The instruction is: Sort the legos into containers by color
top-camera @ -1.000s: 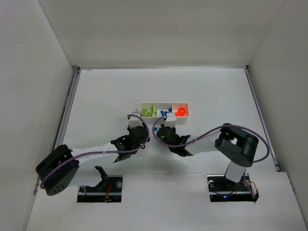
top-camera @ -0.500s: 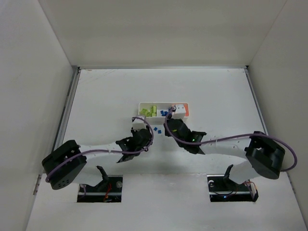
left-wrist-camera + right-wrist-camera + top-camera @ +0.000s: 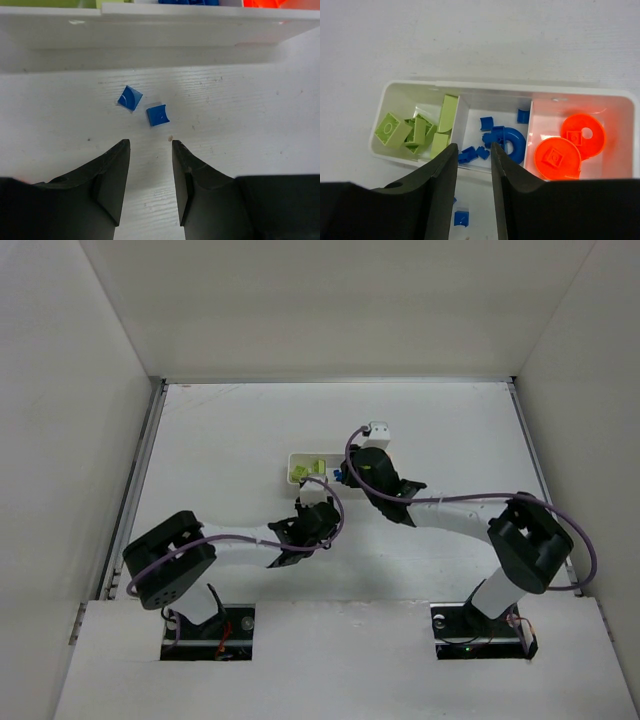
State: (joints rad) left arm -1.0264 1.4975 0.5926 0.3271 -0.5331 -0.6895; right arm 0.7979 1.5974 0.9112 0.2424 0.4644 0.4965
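On the table, the right claw has moved over the tray, the left claw toward two blue bricks; both narrowly parted, empty.

1. One long white tray, rounded corners, three compartments in a row.
2. Left compartment: lime green bricks, jumbled.
3. Middle: blue pieces, one arch-shaped.
4. Right: two orange-red round pieces, lying flat.
5. Two loose blue bricks on the counter, close together, near the tray's outer wall.
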